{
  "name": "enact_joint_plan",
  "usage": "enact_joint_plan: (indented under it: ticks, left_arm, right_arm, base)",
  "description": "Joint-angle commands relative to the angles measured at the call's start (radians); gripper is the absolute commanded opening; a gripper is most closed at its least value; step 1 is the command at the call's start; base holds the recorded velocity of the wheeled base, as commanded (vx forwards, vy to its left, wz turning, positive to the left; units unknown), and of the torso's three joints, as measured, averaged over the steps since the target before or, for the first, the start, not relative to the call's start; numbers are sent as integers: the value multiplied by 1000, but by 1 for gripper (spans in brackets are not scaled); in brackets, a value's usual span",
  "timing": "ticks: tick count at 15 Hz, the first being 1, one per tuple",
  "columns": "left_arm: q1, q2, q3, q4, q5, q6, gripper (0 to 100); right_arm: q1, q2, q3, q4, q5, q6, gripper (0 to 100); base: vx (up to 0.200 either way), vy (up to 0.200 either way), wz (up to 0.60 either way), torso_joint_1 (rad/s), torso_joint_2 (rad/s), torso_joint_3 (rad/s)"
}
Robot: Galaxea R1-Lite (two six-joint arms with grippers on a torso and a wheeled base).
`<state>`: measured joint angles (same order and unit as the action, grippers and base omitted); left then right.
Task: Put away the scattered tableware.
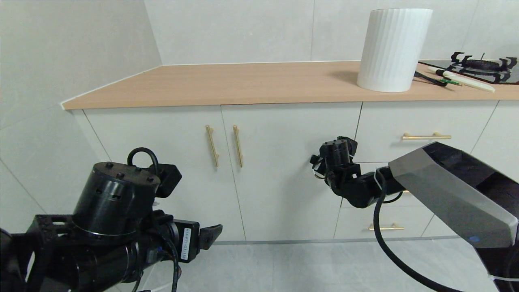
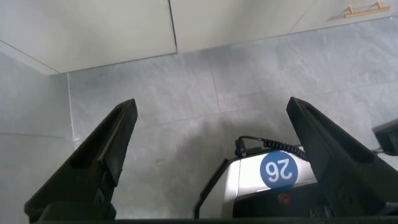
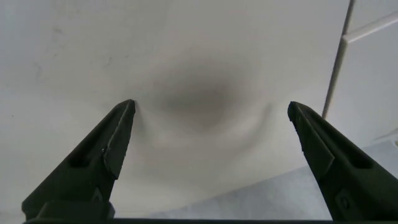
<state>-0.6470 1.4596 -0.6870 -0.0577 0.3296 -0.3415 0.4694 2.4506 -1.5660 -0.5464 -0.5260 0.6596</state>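
left wrist view: the left gripper [image 2: 211, 106] hangs low over the grey tiled floor [image 2: 205, 68], its two dark fingers [image 2: 115, 143] spread wide and released, with nothing between them and nothing touched. in the right wrist view, the right gripper [image 3: 211, 107] faces a pale cabinet door [image 3: 186, 43] at close range, its fingers [image 3: 112, 143] likewise spread wide and empty; whether the tips touch the door cannot be told.

the head view places the right gripper in front of the lower cabinets, below the wooden counter [image 1: 227, 83] and to the right of a pair of upright brass handles [image 1: 225, 146]. the left gripper sits lower, at the robot's left.

on the counter's right end stands a tall ribbed white container [image 1: 392, 48]. the tableware [image 1: 450, 78] lies just beside its base, well apart from both grippers: a long white utensil [image 1: 470, 80] angled across the counter's edge by the black stove grate [image 1: 482, 63], and thin dark pieces [image 1: 429, 78] with a small green patch. what kind of pieces these are is too small to tell.
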Motion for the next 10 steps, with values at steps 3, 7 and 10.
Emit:
enact_joint_plan:
  ticks: [3,7,10]
  left_arm:
    - [1,-1,0,-1,0,-1,100]
    - [0,-2,0,-1,0,-1,100]
    - [0,-2,0,-1,0,-1,100]
  right_arm:
    - [6,-62,76,3,43,12,100]
    - [17,-344,409,5,454,28,100]
    - [12,-406,460,9,511,-21,100]
  base:
    - [0,0,0,0,0,0]
    - [0,0,0,0,0,0]
    - [0,0,0,0,0,0]
